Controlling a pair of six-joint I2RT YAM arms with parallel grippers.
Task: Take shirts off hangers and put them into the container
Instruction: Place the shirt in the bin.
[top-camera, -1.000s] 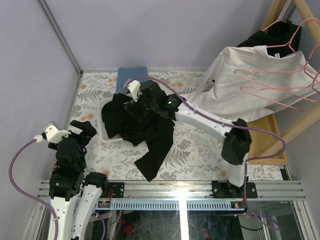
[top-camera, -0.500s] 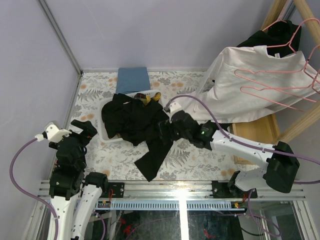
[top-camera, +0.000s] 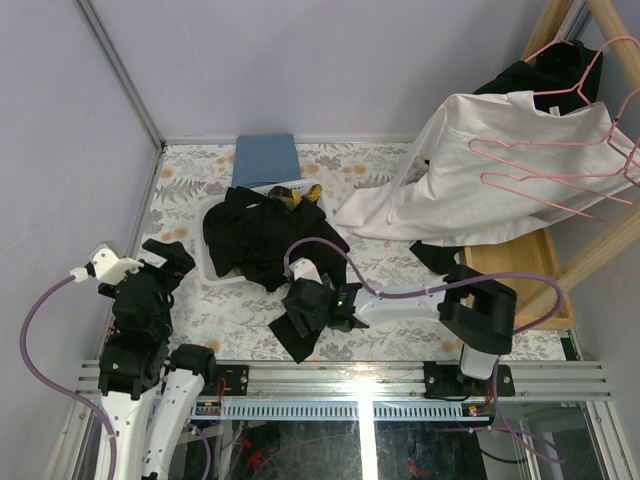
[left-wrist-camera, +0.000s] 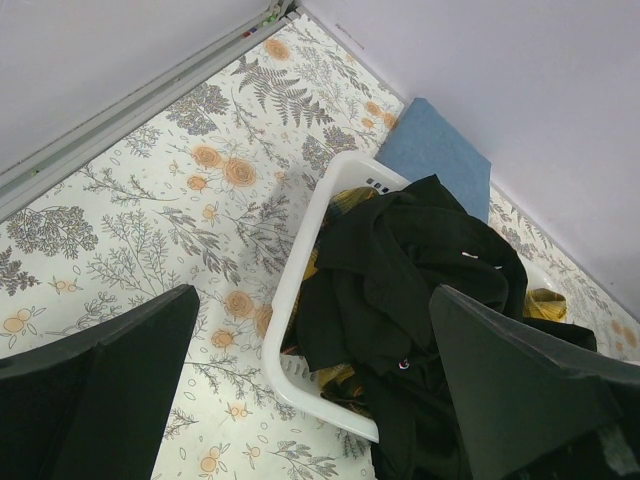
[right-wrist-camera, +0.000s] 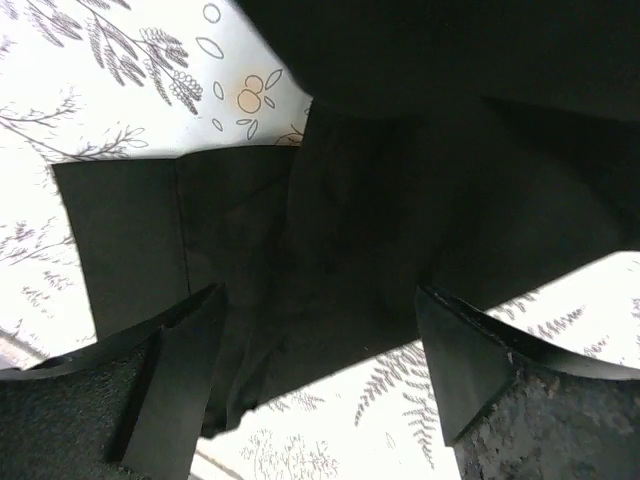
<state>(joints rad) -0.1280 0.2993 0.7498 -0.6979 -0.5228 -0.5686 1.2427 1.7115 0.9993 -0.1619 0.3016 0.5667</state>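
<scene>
Black fabric is the item this step concerns. One of the black shirts (top-camera: 262, 240) fills the container (left-wrist-camera: 296, 300), but a long tail (top-camera: 300, 335) of it spills over the near rim onto the patterned table (top-camera: 390, 300). Treat this garment as only partly delivered.

**Right gripper (right-wrist-camera: 320, 300).** It is lowered over the tail with its fingers spread, one on each side of the cloth in the wrist view. Nothing is pinched between them, so regard it as released. You cannot tell whether the pads touch the table.

**Left gripper (left-wrist-camera: 312, 300).** It is spread wide and holds nothing. It sits to the left of the container and faces it.

**Relation to observe.** The tail lies directly beneath the right gripper. Its long axis runs from the container rim diagonally toward the near table edge, and the jaws appear to straddle it across its width. From the right gripper, the container lies farther from the arm bases and to the left. The right arm is the nearer one to the tail, and the left arm is nearer only to the container's left rim.

**Likely next move.** Close on the tail, lift it, and carry it back and left over the rim. Take a full fold, because a single thin layer may slip.

**Remaining work.** A white shirt (top-camera: 480, 170) hangs on the pink hangers (top-camera: 560, 150) at the right, well apart from both grippers.
</scene>
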